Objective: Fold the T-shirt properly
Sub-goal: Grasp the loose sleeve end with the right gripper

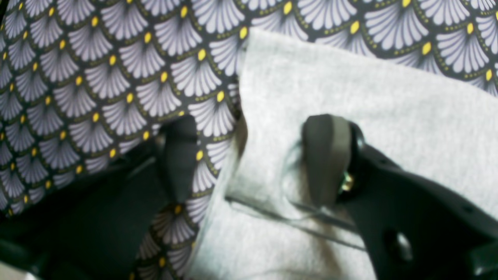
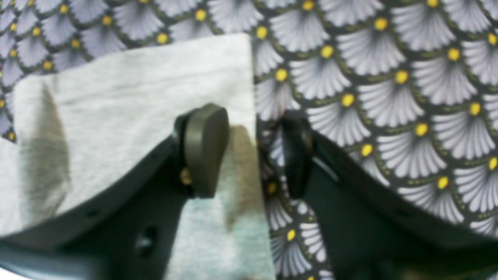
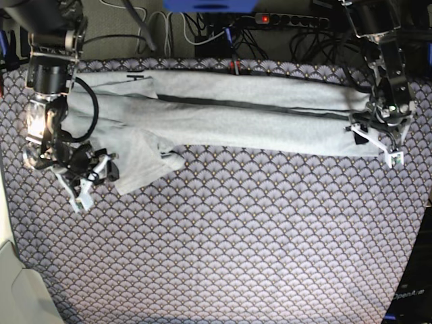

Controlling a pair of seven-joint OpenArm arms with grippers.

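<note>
T-shirt (image 3: 243, 118) lies folded in a long band across the far side of the desk (image 3: 236, 250). Left gripper (image 1: 253, 159) and right gripper (image 2: 249, 151) each straddle an end's edge, jaws apart: one finger on grey fabric, one on patterned cloth (image 2: 389, 77).

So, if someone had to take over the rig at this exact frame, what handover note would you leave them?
Left gripper: open, straddling the edge of the large light grey cotton T-shirt, one finger on the fabric, the other on the purple-grey fan-scale patterned cloth.
Right gripper: open, straddling the shirt's opposite end the same way.
Shirt: a long band across the far side of the cloth, one sleeve loose near the right gripper.
Done: lengthwise fold. Left: grasp both ends, fold across, tidy.
</note>
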